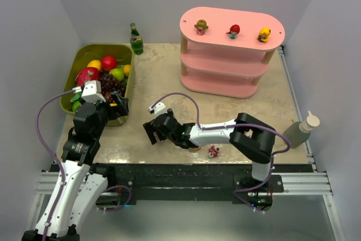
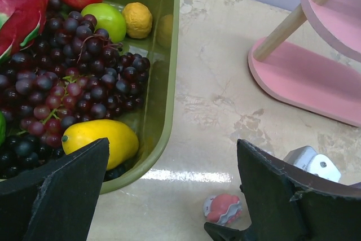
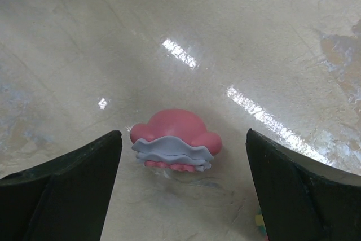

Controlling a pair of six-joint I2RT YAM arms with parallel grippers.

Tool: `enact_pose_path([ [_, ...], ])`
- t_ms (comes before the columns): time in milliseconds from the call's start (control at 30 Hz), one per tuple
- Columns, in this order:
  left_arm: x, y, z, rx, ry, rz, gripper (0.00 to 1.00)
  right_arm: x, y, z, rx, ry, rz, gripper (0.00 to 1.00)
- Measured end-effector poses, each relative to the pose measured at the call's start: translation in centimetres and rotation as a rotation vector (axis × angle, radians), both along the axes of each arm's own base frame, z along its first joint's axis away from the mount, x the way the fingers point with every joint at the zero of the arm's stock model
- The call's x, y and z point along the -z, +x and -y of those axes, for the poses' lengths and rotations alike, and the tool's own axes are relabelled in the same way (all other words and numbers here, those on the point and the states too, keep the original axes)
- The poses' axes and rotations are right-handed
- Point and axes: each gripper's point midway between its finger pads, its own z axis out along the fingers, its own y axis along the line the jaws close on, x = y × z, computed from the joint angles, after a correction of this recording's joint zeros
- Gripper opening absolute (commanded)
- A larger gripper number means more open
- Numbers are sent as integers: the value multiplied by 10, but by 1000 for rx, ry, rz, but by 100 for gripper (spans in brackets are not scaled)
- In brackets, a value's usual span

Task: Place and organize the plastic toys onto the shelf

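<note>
Beige marbled tabletop (image 1: 237, 111) holds a pink figurine (image 3: 175, 139) lying between the wide-open fingers of the right gripper (image 3: 181, 139), untouched. A red-and-white figurine (image 1: 213, 151) lies beside that arm. On the pink shelf (image 1: 225, 18), top tier, stand a brown-haired figurine (image 1: 201, 26), a red figurine (image 1: 233, 30) and a yellow figurine (image 1: 264, 34). Over the rim of the olive bin (image 2: 166, 83) the left gripper (image 2: 172, 162) hangs wide open, empty

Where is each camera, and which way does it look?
Top: above and behind the robot, looking down on shelf and green bin; left gripper and right gripper show.
Left wrist: rides that wrist, facing down at the bin's fruit; its open fingers show.
Right wrist: low over the table, facing a pink toy; its open fingers frame it.
Shared: both wrist views see that toy.
</note>
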Motion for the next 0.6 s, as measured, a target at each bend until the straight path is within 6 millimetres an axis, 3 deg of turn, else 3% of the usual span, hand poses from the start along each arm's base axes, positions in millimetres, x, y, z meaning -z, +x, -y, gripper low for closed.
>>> enact_pose_path([
  [367, 0, 0, 0, 0, 0, 0, 99, 0, 1, -3, 9, 17, -3, 79],
  [600, 0, 0, 0, 0, 0, 0, 99, 7, 4, -10, 14, 13, -10, 60],
])
